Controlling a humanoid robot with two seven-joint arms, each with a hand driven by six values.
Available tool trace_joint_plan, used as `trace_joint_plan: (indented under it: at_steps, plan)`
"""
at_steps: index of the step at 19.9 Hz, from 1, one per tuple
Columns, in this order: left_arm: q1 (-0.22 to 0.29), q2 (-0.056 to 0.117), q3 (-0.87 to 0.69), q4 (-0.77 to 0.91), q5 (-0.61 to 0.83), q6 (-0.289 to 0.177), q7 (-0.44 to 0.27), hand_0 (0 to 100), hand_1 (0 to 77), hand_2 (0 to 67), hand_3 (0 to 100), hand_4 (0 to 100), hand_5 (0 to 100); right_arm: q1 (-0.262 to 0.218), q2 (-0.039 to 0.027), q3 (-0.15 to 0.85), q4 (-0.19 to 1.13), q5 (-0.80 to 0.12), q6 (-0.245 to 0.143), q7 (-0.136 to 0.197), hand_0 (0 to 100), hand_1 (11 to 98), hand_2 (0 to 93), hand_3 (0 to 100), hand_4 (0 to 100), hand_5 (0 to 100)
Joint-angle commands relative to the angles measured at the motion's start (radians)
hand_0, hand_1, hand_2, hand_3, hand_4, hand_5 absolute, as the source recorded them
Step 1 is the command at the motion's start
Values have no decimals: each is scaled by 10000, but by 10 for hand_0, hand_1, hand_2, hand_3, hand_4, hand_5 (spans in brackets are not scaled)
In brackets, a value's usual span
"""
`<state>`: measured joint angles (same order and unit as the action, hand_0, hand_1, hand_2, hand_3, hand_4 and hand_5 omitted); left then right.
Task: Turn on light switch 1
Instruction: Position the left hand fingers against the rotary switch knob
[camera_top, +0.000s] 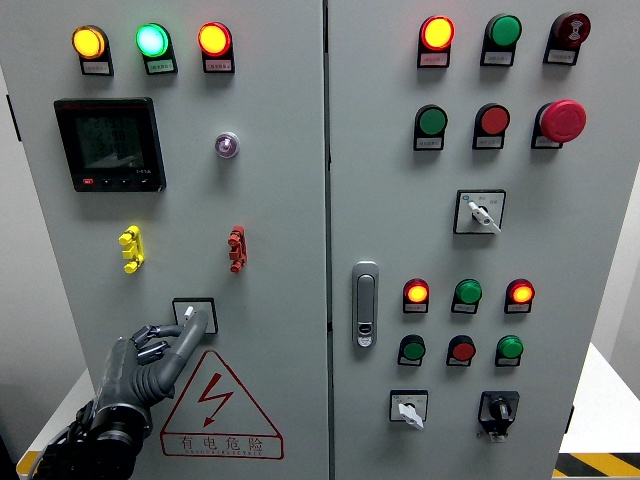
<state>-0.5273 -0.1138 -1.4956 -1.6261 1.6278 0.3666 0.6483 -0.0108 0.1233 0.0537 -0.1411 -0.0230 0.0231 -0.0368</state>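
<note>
A red warning triangle (221, 408) sat just below the rotary switch (193, 314), whose knob tilted up-left. The left hand (150, 362) reached it with thumb and index finger, others curled, grasping the knob.

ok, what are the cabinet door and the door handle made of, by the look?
Cabinet door: likely sheet metal with matte light-grey paint; flat, even, no glare. Door handle: looks like chromed or polished metal; shiny silver with reflections, though plated plastic can't be excluded.
</note>
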Motion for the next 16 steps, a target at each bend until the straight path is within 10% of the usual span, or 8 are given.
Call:
trace_joint_plan:
  at_steps: [1, 16]
  plan:
    - [-19, 3, 0, 1, 13, -15, 98, 0, 536, 519, 1000, 1000, 1000, 0, -6, 0, 0, 0, -1, 0, 0, 198, 0, 197, 194, 105]
    - [-142, 80, 15, 47, 44, -30, 159, 6, 548, 524, 1000, 1000, 1000, 0, -6, 0, 0, 0, -16, 0, 0, 198, 0, 197, 194, 105]
